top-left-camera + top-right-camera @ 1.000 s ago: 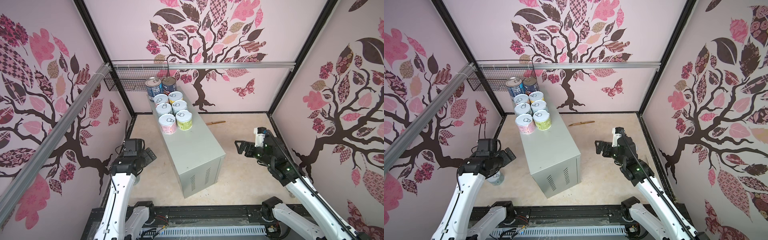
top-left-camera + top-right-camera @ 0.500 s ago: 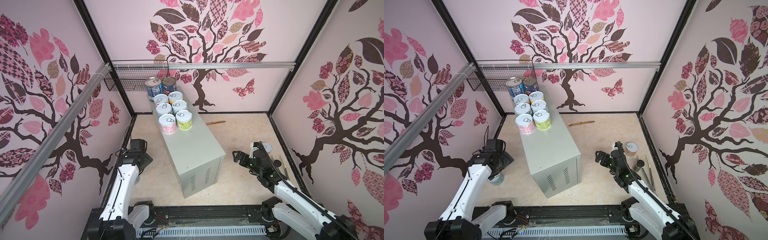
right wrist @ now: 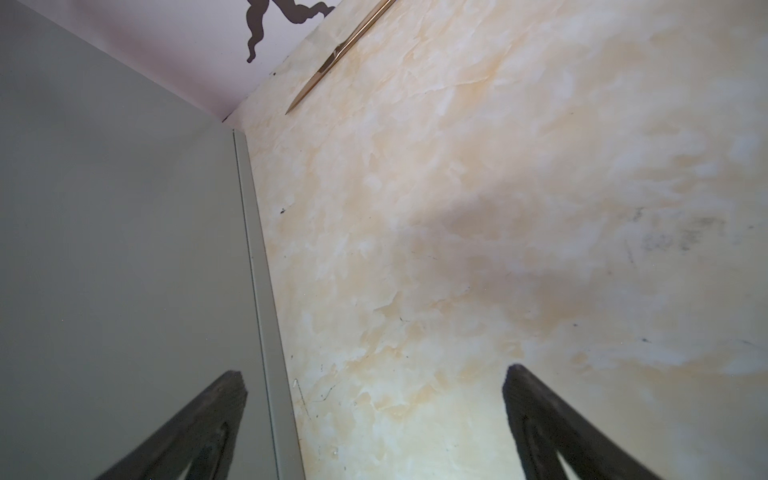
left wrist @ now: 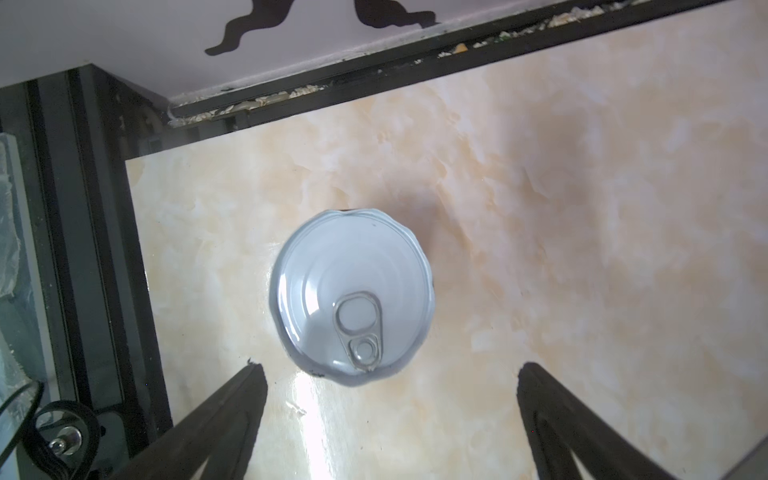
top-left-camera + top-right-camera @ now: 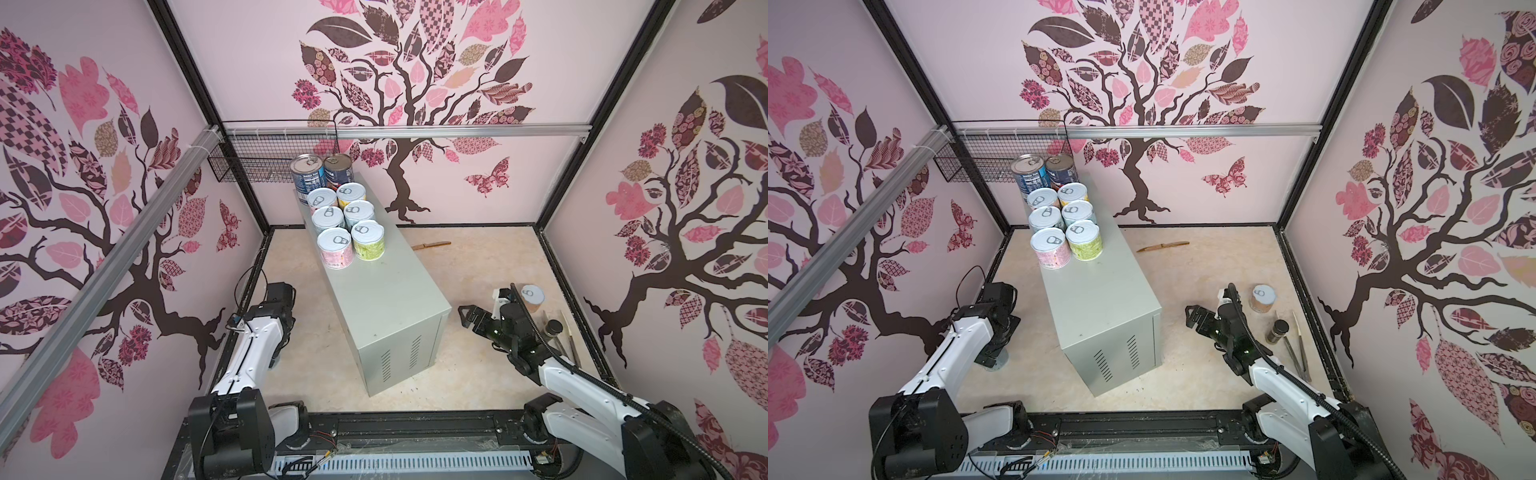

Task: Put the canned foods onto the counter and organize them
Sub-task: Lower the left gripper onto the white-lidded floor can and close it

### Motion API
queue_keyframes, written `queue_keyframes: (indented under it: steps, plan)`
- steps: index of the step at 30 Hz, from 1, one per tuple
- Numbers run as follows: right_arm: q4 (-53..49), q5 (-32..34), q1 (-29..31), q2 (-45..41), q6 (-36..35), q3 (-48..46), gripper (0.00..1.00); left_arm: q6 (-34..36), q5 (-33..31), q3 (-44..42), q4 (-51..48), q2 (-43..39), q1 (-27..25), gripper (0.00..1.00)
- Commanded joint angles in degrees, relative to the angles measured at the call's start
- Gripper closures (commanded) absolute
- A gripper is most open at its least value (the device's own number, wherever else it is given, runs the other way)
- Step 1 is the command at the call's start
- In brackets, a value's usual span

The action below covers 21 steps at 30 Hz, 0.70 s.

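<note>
Left fingers apart above floor can, not centred: drop now and you tip it. Right fingers apart, empty, may scrape desk.

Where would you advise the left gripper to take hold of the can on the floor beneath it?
I would grip the can across its curved side wall, below the lid, from straight above: it stands upright, lid up, with bare floor around it for the open left gripper.

- Counter: long grey box, upright.
- Eight tins: upright, paired rows, its 11 o'clock end.
- Tan-labelled tin: upright on floor, 3 o'clock of counter.
- White-lidded tin: upright on floor.
</note>
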Motion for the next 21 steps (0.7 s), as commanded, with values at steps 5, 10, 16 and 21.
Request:
queue_keyframes:
  steps: [5, 10, 16, 21]
  plan:
    - [4.5, -3.4, 0.0, 2.9, 1.6, -0.3, 0.0, -6.1, -2.6, -2.9, 2.7, 1.4, 3.7, 0.02]
    - [4.6, -3.8, 0.4, 3.4, 1.6, -0.2, 0.0, -6.0, -2.0, -3.9, 5.0, 2.3, 5.0, 0.02]
    - [4.6, -3.9, 0.5, 3.8, 1.5, -0.2, 0.0, -5.8, -0.1, -4.3, 7.4, 5.4, 7.0, 0.02]
    - [5.1, -3.9, 0.8, 4.6, 1.5, 0.0, 0.0, -5.8, 2.8, -5.0, 9.5, 7.8, 9.6, 0.02]
